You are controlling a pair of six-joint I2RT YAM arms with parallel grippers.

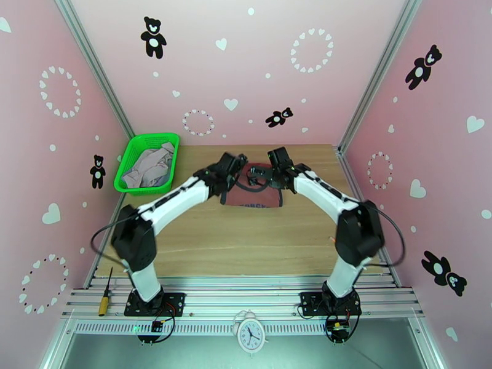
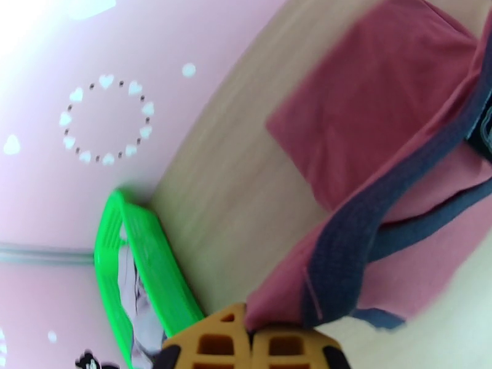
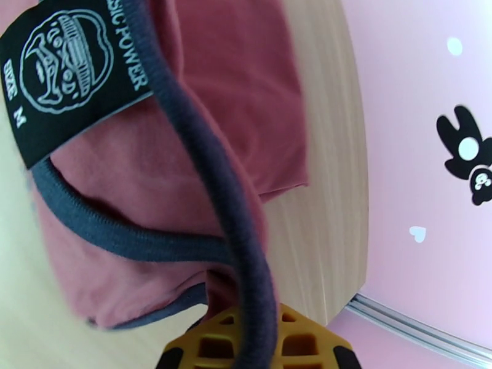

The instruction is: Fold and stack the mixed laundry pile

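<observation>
The brick-red tank top (image 1: 253, 197) with dark trim lies on the wooden table (image 1: 246, 241) at its far centre, dark lettering along the near hem. My left gripper (image 1: 237, 162) is shut on its left shoulder strap; in the left wrist view the orange fingertips (image 2: 212, 342) pinch the red cloth and dark trim of the tank top (image 2: 375, 106). My right gripper (image 1: 259, 173) is shut on the right strap, and the right wrist view shows the dark trim (image 3: 240, 229) running between its fingertips (image 3: 295, 339). A black neck label (image 3: 67, 75) shows on the tank top (image 3: 227, 93). Other pale grey and mauve garments (image 1: 149, 167) lie in the basket.
A green mesh basket (image 1: 132, 152) stands at the table's far left corner, also in the left wrist view as basket (image 2: 154, 259). Pink walls close in the back and both sides. A screwdriver (image 1: 105, 293) and a small clock (image 1: 251, 332) sit on the near rail.
</observation>
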